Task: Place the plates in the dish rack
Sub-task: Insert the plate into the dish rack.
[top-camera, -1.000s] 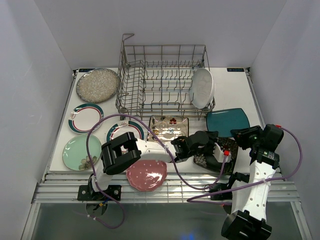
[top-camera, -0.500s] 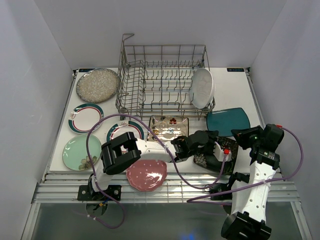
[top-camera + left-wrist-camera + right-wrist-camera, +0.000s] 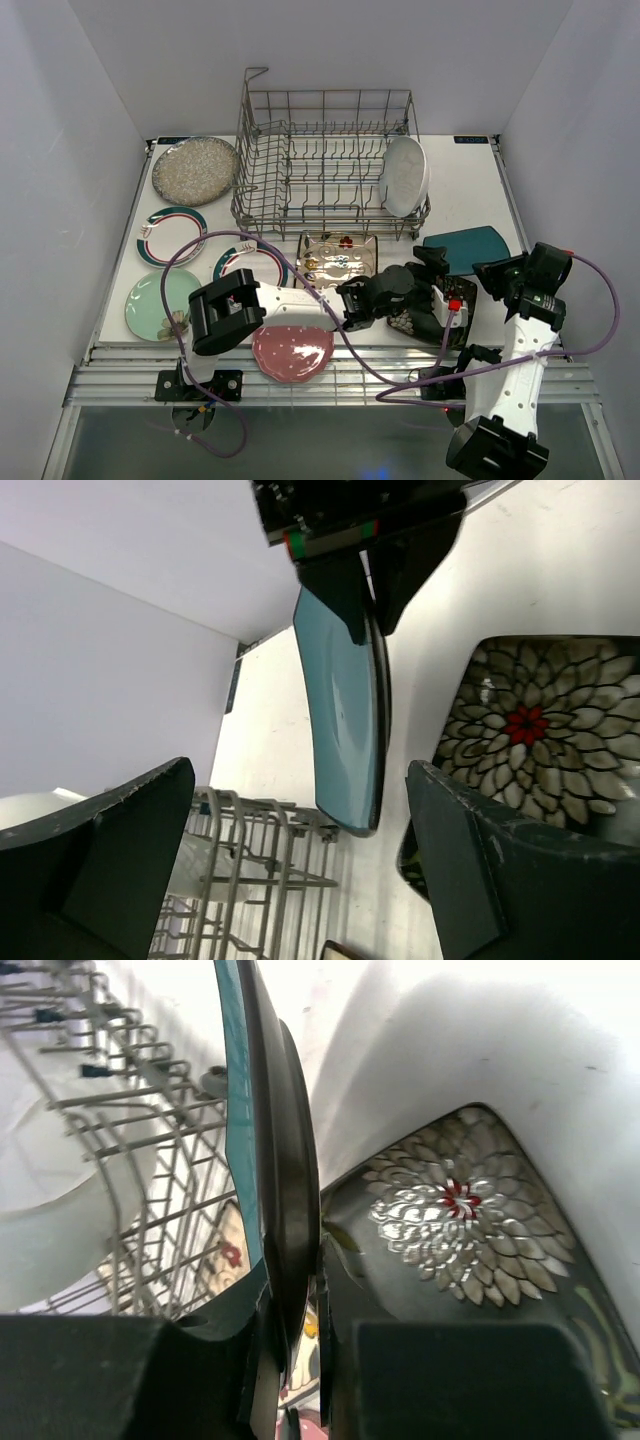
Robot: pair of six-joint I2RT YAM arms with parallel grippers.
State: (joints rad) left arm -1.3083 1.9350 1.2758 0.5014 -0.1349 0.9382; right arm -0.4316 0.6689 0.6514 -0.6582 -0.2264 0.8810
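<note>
STATE: right fingers [image 3: 450, 1380] pinch the rim of the teal plate [image 3: 275, 1160], tipped on edge near the dish rack [image 3: 320, 150], not yet in it | left fingers [image 3: 110, 860] spread wide, empty | RISK: the thin one-sided rim grip may let the plate swing or slip onto the black floral plate [image 3: 540, 740].

No legible text, nos. or brand marks in any view — top cam, L wrist or R wrist. Two small dark tags [image 3: 472, 140] sit on the table [image 3: 462, 185] at its far edge, one per corner — both too small to read.
</note>
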